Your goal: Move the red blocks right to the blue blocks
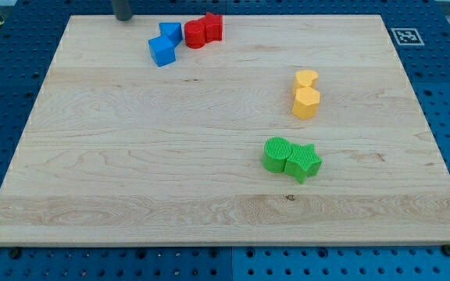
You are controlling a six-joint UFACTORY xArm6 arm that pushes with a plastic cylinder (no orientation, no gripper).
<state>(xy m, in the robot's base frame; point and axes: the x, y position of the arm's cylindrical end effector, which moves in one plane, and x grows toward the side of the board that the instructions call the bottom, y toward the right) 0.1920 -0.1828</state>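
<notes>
Two red blocks sit at the view's top: a rounded red block (196,33) and a red star-like block (212,26), touching each other. Just to their left are two blue blocks: a blue block (171,33) close to the rounded red one, and a blue cube-like block (162,51) below it. My tip (123,17) is at the board's top edge, to the left of the blue blocks and apart from them.
A yellow heart-like block (306,79) and a yellow hexagonal block (306,102) sit right of centre. Two green blocks (276,154) (304,162) touch each other lower down. The wooden board (131,156) lies on a blue pegboard, with a marker tag (405,35) at its top right.
</notes>
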